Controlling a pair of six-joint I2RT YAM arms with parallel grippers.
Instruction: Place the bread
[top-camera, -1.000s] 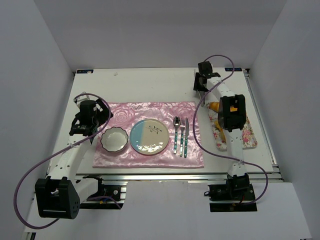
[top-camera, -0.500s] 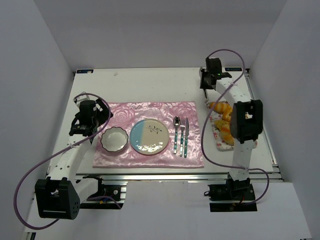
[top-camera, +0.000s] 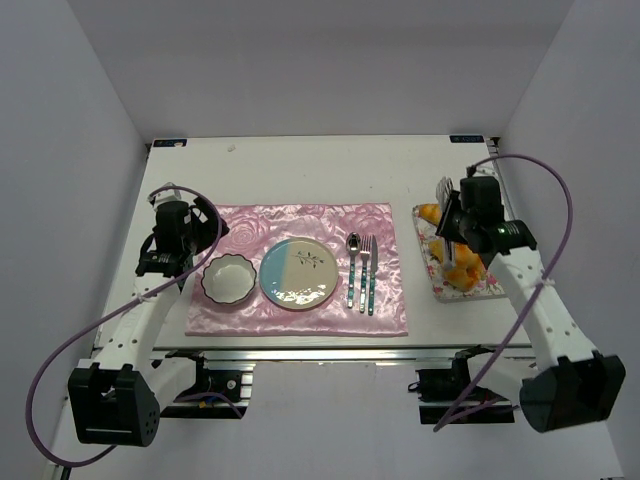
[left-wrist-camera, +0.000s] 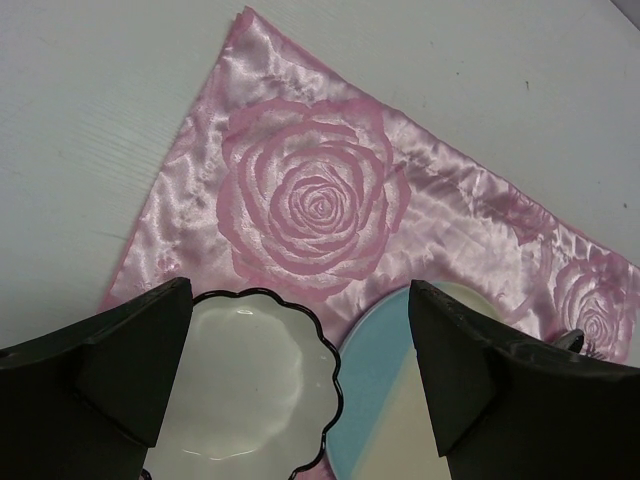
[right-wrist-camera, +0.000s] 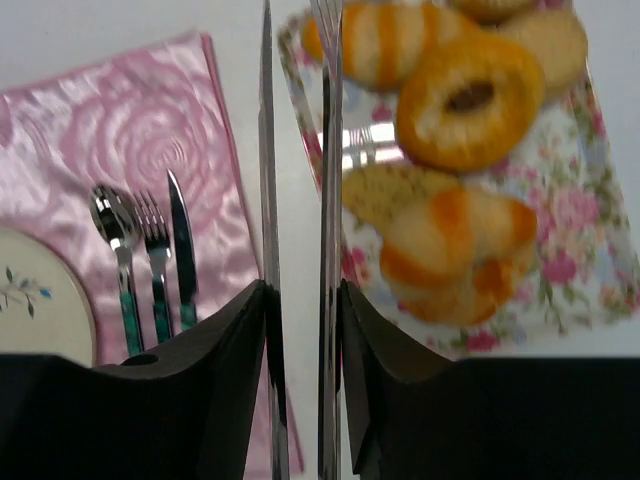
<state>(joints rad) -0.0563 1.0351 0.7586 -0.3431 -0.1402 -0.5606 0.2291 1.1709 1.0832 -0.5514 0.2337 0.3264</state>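
Several golden bread pieces (top-camera: 457, 265) lie on a floral tray (top-camera: 495, 286) at the right. In the right wrist view a ring-shaped bread (right-wrist-camera: 468, 100) and a striped bread (right-wrist-camera: 455, 235) show on the tray (right-wrist-camera: 590, 250). My right gripper (top-camera: 458, 216) (right-wrist-camera: 300, 290) is shut on metal tongs (right-wrist-camera: 328, 180), whose blades point over the tray's left edge, tips slightly apart and empty. A blue and cream plate (top-camera: 298, 273) lies on the pink placemat (top-camera: 300, 225). My left gripper (top-camera: 165, 262) (left-wrist-camera: 300, 310) is open and empty above the placemat's back left corner.
The white scalloped bowl (top-camera: 228, 278) sits left of the plate. A spoon, fork and knife (top-camera: 361, 270) lie right of the plate, also in the right wrist view (right-wrist-camera: 150, 250). White walls close in the table on three sides.
My right arm has swung from the table's back right corner toward the front, bringing the tongs over the bread tray. The left arm has hardly moved.
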